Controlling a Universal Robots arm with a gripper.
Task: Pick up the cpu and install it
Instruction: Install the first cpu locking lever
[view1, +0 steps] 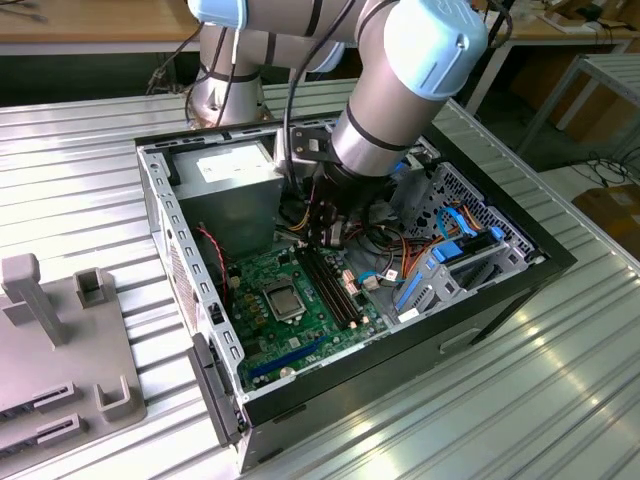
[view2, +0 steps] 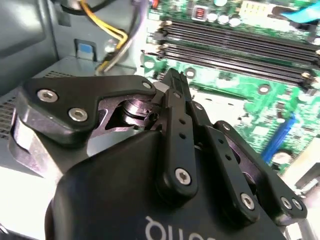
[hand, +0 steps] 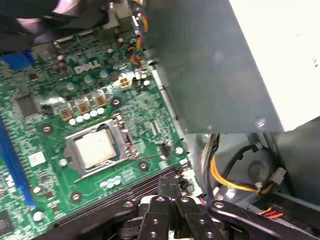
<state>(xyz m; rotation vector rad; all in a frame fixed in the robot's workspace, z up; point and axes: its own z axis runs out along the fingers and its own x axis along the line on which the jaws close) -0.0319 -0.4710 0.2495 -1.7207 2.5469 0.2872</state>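
Small silver-grey square cpu (hand: 95, 148) lying flat, metal top up, seated in its metal-framed socket on the green motherboard (hand: 60, 95), edges square with the board, no long axis to speak of. Black gripper (hand: 169, 186) hanging above the long black memory slots (view2: 235, 47) just beside the socket, jaws pressed together, pinching nothing. Open black computer case (view1: 560, 262) resting on a ribbed metal bench (view1: 70, 190), wooden worktops behind.

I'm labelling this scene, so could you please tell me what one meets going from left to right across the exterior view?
Grey fixture block → computer case's side wall → cpu in its socket → black memory slots → blue drive-bay latches → bare ribbed table.
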